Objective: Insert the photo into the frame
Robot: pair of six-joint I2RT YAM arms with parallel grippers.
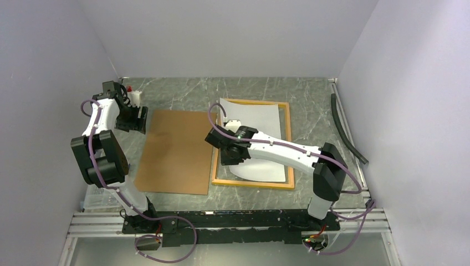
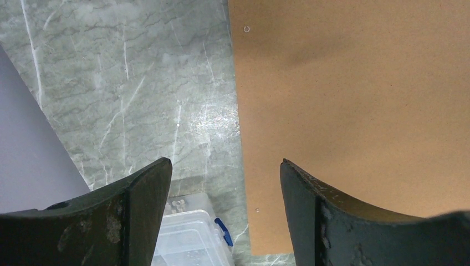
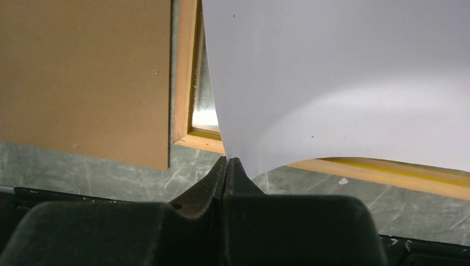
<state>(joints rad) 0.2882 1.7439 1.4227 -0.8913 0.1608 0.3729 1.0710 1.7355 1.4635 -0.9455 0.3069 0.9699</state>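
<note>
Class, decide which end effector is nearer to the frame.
Right. The right end effector is over the frame, at its near-left corner, shut on the photo; the left end effector hangs open at the far-left corner of the backing board.

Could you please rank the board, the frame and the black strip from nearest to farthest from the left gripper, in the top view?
From the left gripper:
1. The board, just to its right.
2. The frame, beyond the board, mid-table.
3. The black strip, by the right wall.
</note>
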